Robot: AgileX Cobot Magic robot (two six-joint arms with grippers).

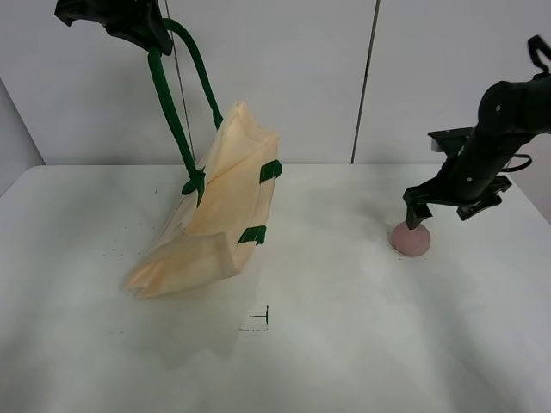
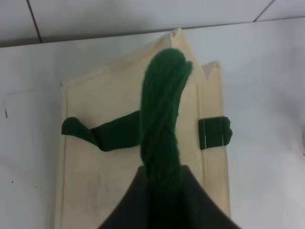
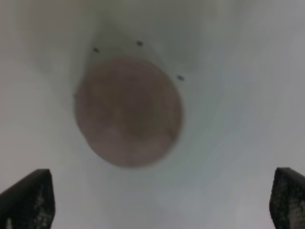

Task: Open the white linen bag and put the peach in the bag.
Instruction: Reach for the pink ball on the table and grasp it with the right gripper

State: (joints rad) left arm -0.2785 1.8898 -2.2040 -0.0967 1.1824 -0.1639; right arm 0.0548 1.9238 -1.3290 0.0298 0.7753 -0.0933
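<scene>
Tabletop (image 1: 344,353) holds peach (image 1: 410,238) directly beneath right end effector (image 1: 442,209).

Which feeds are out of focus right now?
Right wrist: soft all over, the peach a blurred disc. Left wrist: the green strap near the lens is fuzzy, the white linen bag sharper. Exterior high: sharp, even light, faint shadows.

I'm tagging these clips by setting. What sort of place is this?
Probably a robotics lab or test bench, not a home: a bare white table with a black corner mark drawn on it, plain white wall panels behind, and black robot arms working over it.
</scene>
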